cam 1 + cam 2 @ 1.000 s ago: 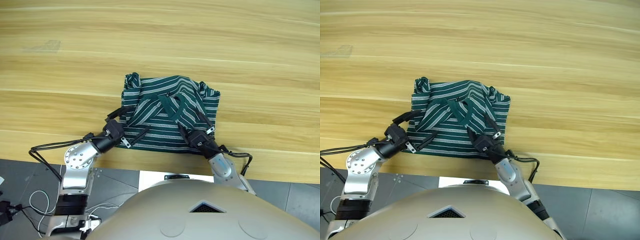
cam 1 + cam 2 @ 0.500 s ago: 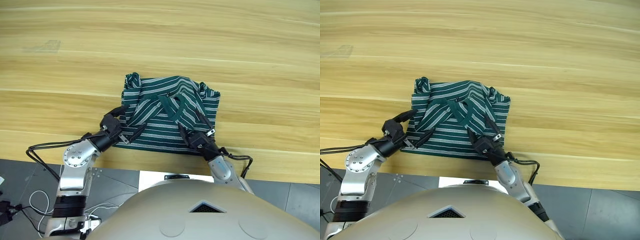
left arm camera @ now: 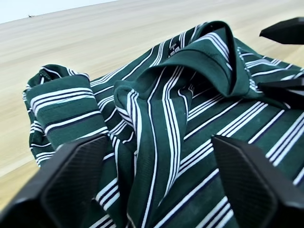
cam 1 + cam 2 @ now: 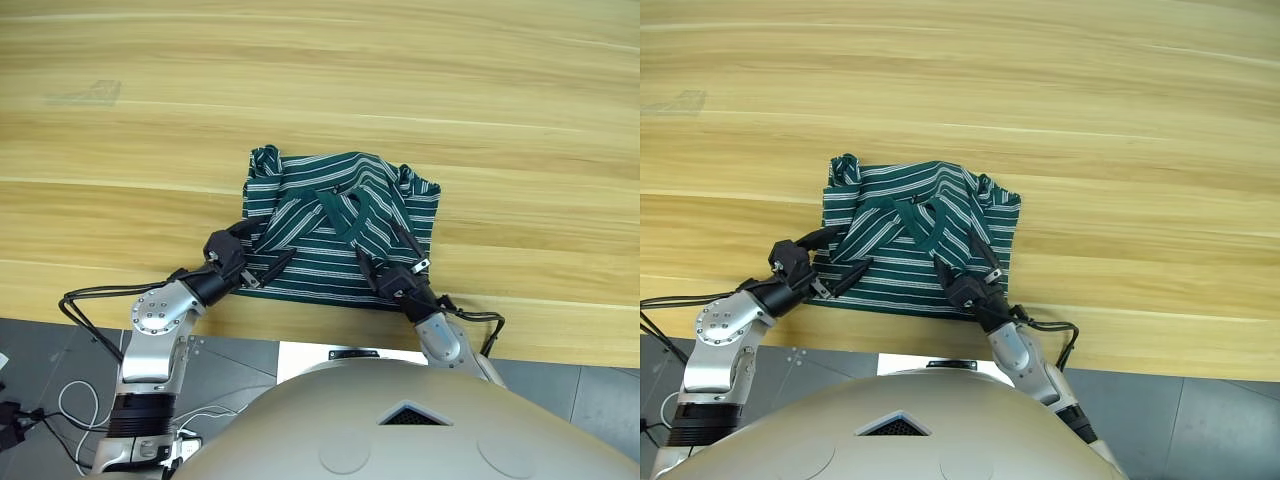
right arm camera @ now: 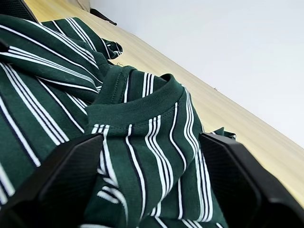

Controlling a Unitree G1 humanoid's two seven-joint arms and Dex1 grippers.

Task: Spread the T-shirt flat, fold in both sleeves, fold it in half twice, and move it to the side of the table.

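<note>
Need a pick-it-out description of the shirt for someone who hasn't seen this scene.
Start from the light wooden table; at its near edge, right before the robot, lies the T-shirt, bunched into a rough rectangle under the open left pincer and right pincer. Against the plain wood and black pincers, it alone is dark green with thin white stripes.

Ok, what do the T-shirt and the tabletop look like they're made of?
T-shirt: soft knit, likely cotton jersey, matte; it drapes in folds and has a ribbed collar.
Table: wood or wood-look laminate, satin; long grain lines and plank seams.
</note>
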